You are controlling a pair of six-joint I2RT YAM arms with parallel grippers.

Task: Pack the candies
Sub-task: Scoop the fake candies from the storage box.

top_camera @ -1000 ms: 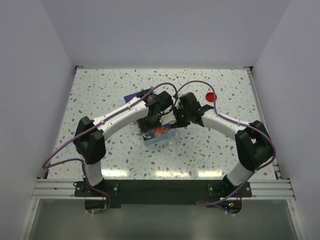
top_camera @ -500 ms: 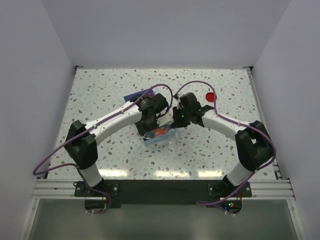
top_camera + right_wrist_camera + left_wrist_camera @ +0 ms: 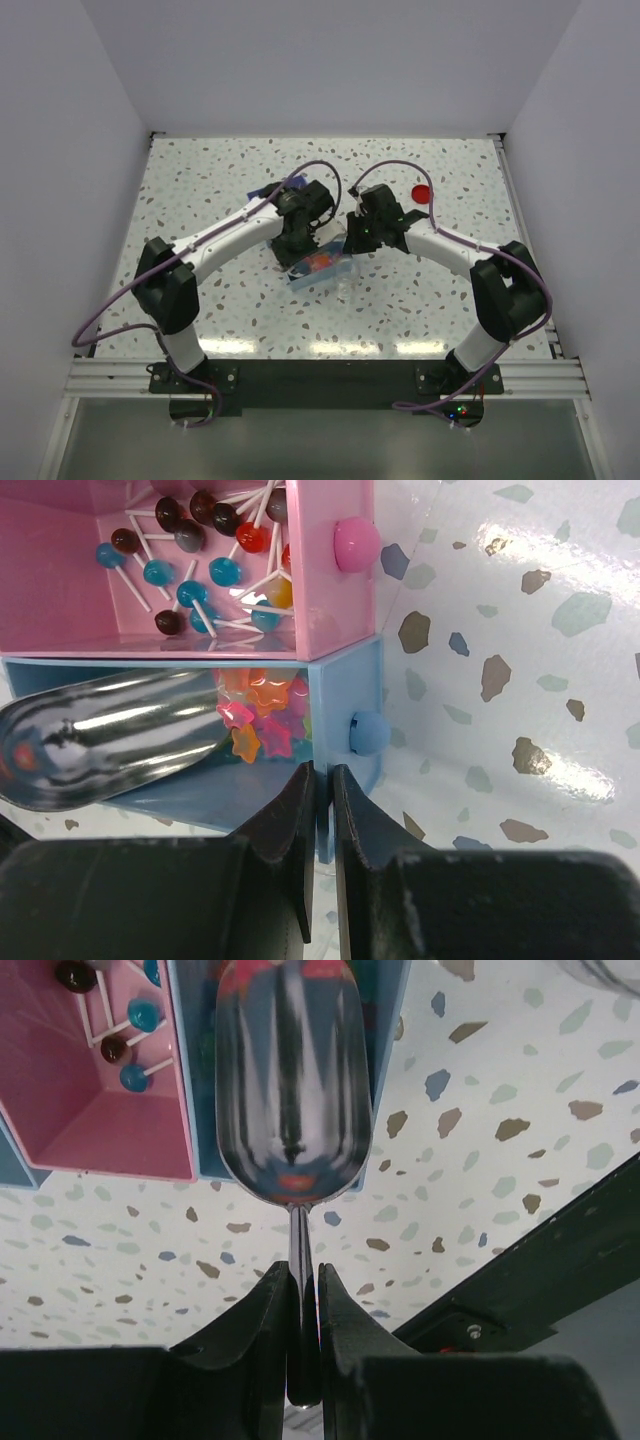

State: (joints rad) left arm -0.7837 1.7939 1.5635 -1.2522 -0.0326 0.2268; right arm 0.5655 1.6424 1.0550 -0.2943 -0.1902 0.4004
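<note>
Evidently scooping: left gripper (image 3: pixel 303 1282) clamps the shiny metal scoop (image 3: pixel 290 1090) by its handle, bowl in the pale blue plastic drawer (image 3: pixel 342 680) beside colourful star-shaped candies (image 3: pixel 262 715); right gripper (image 3: pixel 321 780) seems to pinch that drawer's wall. Next, dig under and lift level.

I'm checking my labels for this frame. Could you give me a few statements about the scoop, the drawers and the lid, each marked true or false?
1. The left gripper holds the scoop by its handle. True.
2. The scoop's bowl is in the pink drawer. False: it reaches into the blue drawer, beside the star candies.
3. The pink drawer holds lollipops. True.
4. The red lid sits on the blue drawer. False: it lies on the table, apart from both drawers.
</note>
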